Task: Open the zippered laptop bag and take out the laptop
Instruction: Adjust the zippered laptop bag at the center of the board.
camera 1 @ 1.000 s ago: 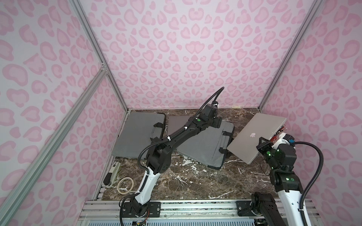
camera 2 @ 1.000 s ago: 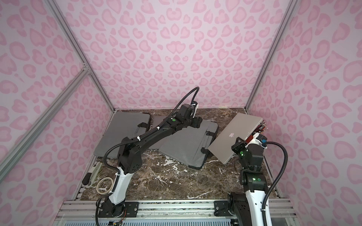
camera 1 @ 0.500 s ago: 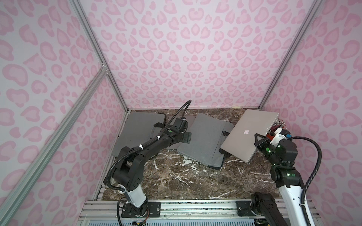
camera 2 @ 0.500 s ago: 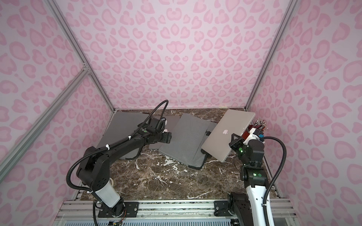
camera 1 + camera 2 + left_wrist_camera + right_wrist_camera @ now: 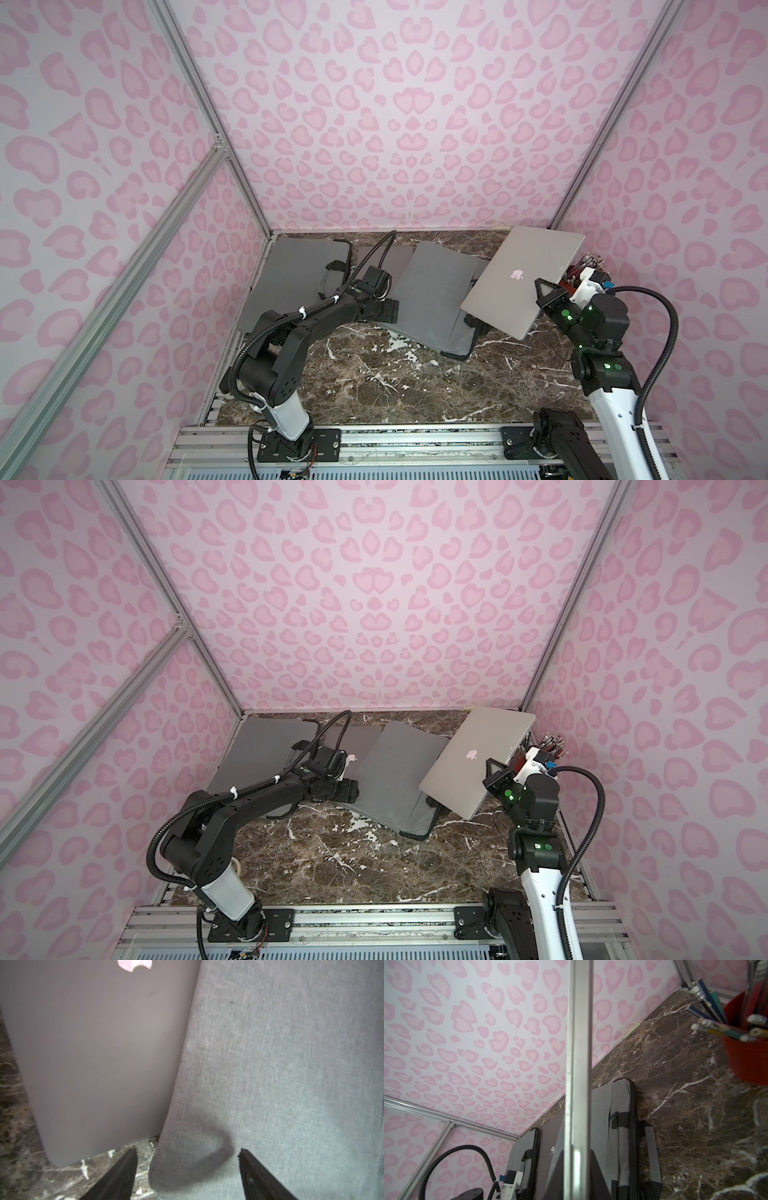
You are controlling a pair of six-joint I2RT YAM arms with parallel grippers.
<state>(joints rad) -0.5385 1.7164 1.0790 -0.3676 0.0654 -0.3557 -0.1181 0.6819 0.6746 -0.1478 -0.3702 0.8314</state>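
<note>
From my station, the silver laptop [image 5: 523,282] is out of the grey laptop bag [image 5: 432,299] and held up at a slant on the right side of the table [image 5: 395,386]. Its lid faces the overhead camera and its far corner is raised toward the back wall. The Apple logo [image 5: 517,274] sits plainly in the middle of the lid in both top views and is the one brand mark I can read on it. The right fingers [image 5: 542,286] are closed on the laptop's near right edge. In the right wrist view that thin metal edge [image 5: 577,1064] runs straight up between the two dark fingers [image 5: 556,1169]. I cannot tell whether the laptop's low corner touches the table. The bag lies flat mid-table, its right edge under the lifted laptop as seen from above. A darker laptop [image 5: 361,742] lies flat between this bag and a second grey bag [image 5: 299,278] at the left. It carries its own Apple logo [image 5: 351,758], which shows pink in the left wrist view [image 5: 135,964]. The left fingers [image 5: 124,1172] are spread apart and empty. They sit low over the bag's near left corner, one over the marble and one over the fabric. A red cup [image 5: 747,1059] of pencils [image 5: 716,1026] stands near the right wall, behind the right arm.
</note>
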